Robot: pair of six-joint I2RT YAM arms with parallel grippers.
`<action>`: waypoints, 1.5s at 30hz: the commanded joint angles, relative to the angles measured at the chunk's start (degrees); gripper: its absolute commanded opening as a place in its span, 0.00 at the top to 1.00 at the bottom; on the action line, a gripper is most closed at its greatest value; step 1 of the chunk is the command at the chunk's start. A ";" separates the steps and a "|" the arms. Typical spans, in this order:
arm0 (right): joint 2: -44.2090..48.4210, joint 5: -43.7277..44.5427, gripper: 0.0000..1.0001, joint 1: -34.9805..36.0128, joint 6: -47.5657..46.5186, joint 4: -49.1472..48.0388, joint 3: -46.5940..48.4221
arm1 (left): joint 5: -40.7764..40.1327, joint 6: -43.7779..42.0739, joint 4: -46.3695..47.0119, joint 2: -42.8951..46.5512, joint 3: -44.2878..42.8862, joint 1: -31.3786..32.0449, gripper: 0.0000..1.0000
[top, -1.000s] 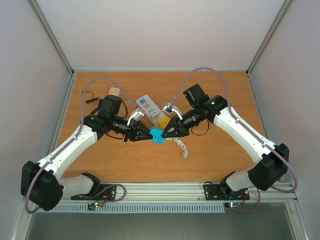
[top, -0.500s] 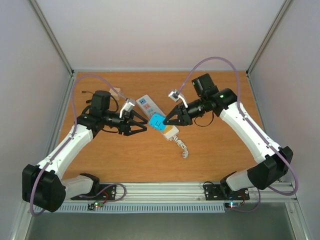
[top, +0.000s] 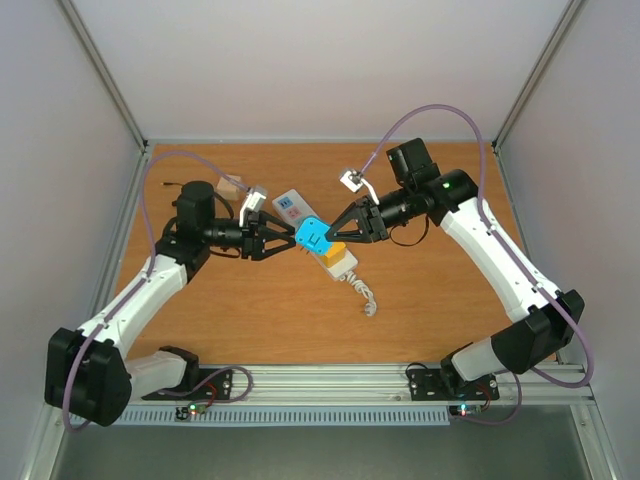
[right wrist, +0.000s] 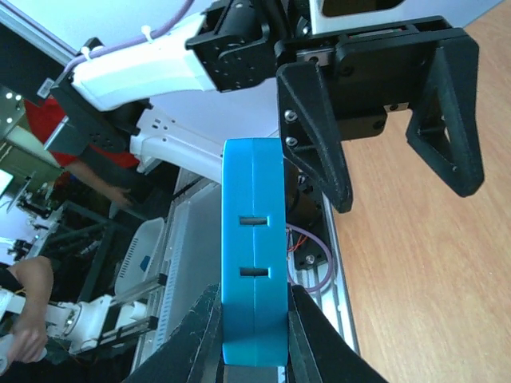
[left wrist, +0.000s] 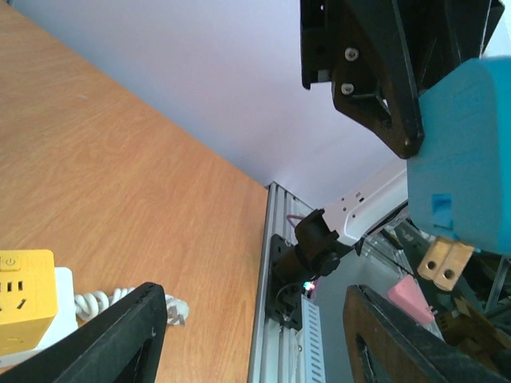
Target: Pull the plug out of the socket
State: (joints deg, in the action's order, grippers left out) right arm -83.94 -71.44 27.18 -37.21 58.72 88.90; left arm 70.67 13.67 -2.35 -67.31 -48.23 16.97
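Observation:
The plug [top: 312,236] is a blue block with two bare brass prongs [left wrist: 443,260]. It hangs in the air, free of the socket, with my right gripper [top: 330,240] shut on its sides [right wrist: 254,303]. The socket [top: 290,204], a long white strip with small blue and red outlets, lies slantwise on the table just behind and under the plug. A yellow adapter cube [top: 338,253] sits at its near end. My left gripper [top: 284,243] faces the plug from the left, a short way off. Its jaws are open and nothing is between them [left wrist: 254,297].
The strip's short white cord [top: 366,297] curls toward the near side of the wooden table [top: 440,300]. A small tan object [top: 232,186] and a thin black cable [top: 176,190] lie at the back left. Grey walls close in the table's sides.
My left gripper has opened, let go of the blue plug and moved toward the back of the table. My right gripper has carried the plug up and away from the near side, over the strip.

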 commanded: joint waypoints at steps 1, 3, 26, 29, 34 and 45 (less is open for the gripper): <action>-0.43 -3.28 0.99 0.80 1.61 -0.24 1.42 | 1.11 16.40 21.86 -0.01 3.44 -0.22 0.37; -0.48 -3.18 0.99 0.99 2.94 -1.58 1.28 | 1.37 20.90 27.56 -0.17 4.72 -0.18 0.37; -2.68 -0.37 0.99 3.42 7.58 -4.73 5.43 | -0.36 26.91 36.71 -0.84 8.51 2.96 0.36; -3.17 0.40 0.98 3.74 7.93 -5.16 5.49 | 0.84 26.97 37.56 -0.34 9.00 3.33 0.36; -2.74 3.05 0.99 3.76 9.87 -7.78 4.28 | 3.29 33.13 50.60 0.79 12.98 3.35 0.37; -2.82 3.69 0.99 3.99 9.51 -7.77 3.09 | 2.82 44.60 62.95 0.86 14.29 3.24 0.37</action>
State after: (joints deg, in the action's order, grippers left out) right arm -86.94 -67.48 30.57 -27.90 51.46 92.40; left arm 73.52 55.79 54.63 -67.44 -33.50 20.27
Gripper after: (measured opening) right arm 0.184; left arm 0.629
